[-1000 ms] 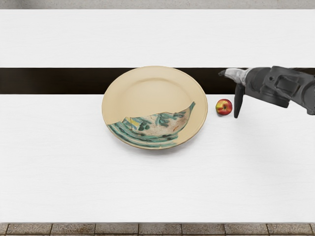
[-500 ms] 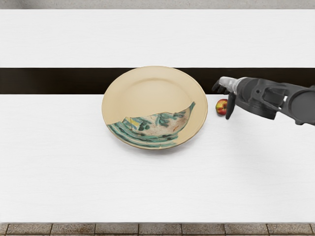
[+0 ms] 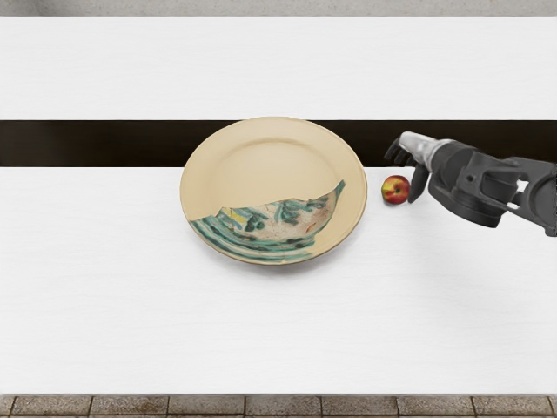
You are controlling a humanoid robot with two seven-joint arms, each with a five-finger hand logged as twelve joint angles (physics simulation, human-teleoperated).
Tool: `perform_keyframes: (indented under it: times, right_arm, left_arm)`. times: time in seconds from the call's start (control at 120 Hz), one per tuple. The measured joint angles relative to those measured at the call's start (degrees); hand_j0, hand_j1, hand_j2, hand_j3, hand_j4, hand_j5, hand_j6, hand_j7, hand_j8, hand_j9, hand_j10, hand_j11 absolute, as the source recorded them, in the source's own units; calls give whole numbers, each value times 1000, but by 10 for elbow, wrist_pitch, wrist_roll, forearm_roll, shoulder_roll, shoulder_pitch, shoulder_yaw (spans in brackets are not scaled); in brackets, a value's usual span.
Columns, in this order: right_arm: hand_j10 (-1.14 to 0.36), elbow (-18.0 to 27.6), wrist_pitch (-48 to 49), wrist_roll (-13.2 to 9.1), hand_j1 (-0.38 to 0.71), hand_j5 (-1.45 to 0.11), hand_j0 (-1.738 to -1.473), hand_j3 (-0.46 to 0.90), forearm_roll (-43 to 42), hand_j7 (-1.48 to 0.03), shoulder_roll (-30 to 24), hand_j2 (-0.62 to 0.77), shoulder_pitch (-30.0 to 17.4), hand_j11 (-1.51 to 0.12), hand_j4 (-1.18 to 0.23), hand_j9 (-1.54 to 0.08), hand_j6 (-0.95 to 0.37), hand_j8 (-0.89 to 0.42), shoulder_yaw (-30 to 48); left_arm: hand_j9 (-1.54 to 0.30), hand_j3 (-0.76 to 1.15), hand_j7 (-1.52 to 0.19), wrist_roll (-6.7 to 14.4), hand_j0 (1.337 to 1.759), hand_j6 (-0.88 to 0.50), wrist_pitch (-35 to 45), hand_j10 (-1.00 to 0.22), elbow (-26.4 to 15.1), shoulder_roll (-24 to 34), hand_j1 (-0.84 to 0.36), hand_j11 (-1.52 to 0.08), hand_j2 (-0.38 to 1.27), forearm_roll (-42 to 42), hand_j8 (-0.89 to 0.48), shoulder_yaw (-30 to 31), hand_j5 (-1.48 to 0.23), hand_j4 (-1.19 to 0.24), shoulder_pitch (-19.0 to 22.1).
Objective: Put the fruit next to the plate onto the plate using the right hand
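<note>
A small red and yellow apple [image 3: 396,189] lies on the white table, just off the right rim of a large cream plate [image 3: 261,157] with a green and blue painted pattern on its near part. My right hand [image 3: 408,169] comes in from the right edge and hovers over the apple's right side. Its fingers [image 3: 401,151] are spread behind the apple and the dark thumb [image 3: 419,184] hangs down just to the right of it. The hand is open and holds nothing. The left arm does not show.
A dark gap [image 3: 87,144] runs across the table behind the plate, with a second white surface [image 3: 261,70] beyond it. The table's front edge [image 3: 261,394] runs along the bottom of the view.
My right hand moved left until its thumb overlapped the apple, then drew back a little to the right and up. The apple and the plate have not moved.
</note>
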Motion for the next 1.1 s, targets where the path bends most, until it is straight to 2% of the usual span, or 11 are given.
perform_keyframes:
  times: [0.175, 0.733, 1.1]
  right_arm:
    - [-348, 0, -42, 0, 64, -450, -1658, 0, -9, -450, 16, -67, -2, -450, -348, -450, -349, -349, -31]
    - [-352, 0, -76, 0, 70, -456, -1658, 0, -12, -456, 37, -68, -2, -456, -353, -456, -354, -353, -68]
    - [-472, 0, -77, 0, 201, -620, -1657, 0, -10, -615, 39, -81, -2, -619, -472, -619, -463, -456, -71]
  left_arm:
    - [0, 0, 0, 0, 1658, 0, 0, 0, 0, 0, 349, 0, 0, 0, 0, 0, 0, 0, 0]
    - [0, 0, 0, 0, 1658, 0, 0, 0, 0, 0, 349, 0, 0, 0, 0, 1, 0, 0, 0]
    - [0, 0, 0, 0, 1658, 0, 0, 0, 0, 0, 349, 0, 0, 0, 0, 1, 0, 0, 0]
